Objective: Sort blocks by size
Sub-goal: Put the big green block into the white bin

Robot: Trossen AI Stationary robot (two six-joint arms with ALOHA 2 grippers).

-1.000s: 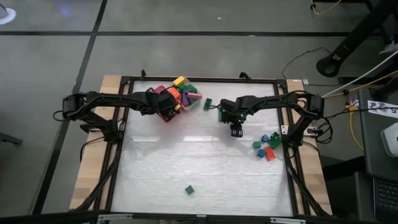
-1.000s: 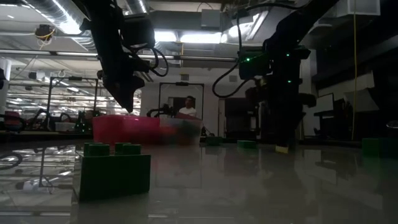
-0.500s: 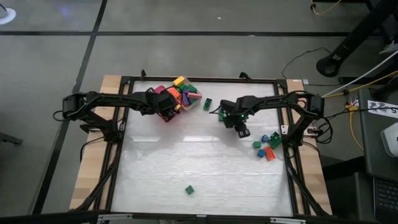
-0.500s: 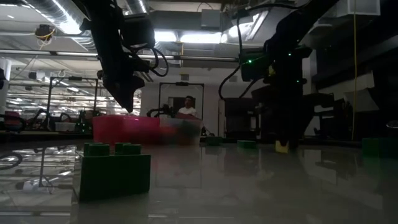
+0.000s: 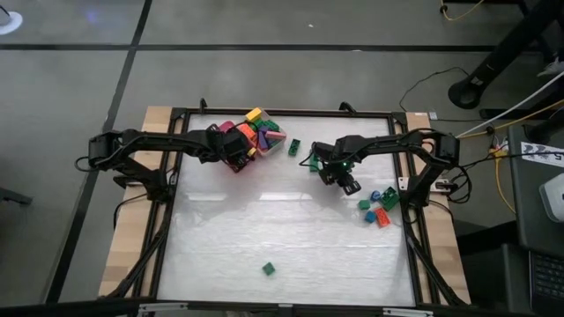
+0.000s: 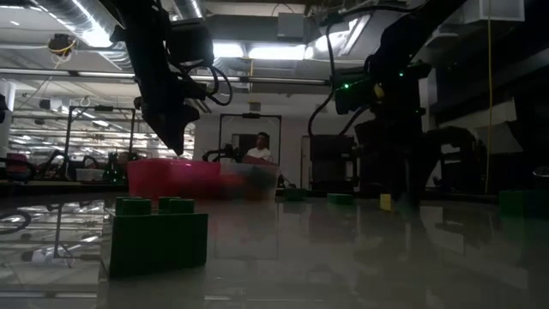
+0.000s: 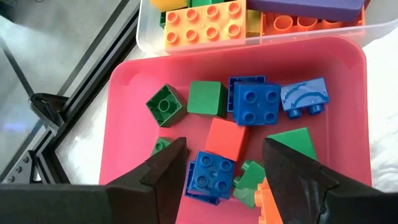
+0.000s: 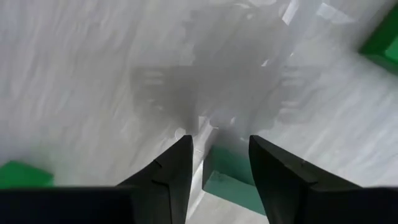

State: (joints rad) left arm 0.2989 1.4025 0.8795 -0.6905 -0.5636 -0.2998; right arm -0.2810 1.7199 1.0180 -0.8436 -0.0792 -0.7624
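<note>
Pink square plastic tray (image 5: 236, 158) sits at table's far edge w/ clear plastic tray (image 5: 267, 141) touching its right side, small studded toy bricks (image 7: 251, 106) in both, more bricks clustered near right edge (image 5: 377, 209), one green brick (image 5: 268, 269) alone near front.

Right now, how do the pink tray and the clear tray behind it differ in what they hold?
The pink tray holds short squarish blocks: blue, green and red. The clear tray holds longer ones, such as an orange eight-stud block and a purple bar. The pink tray is opaque; the clear tray's wall is see-through. The left gripper hovers open over the pink tray only. Both sit side by side.
</note>
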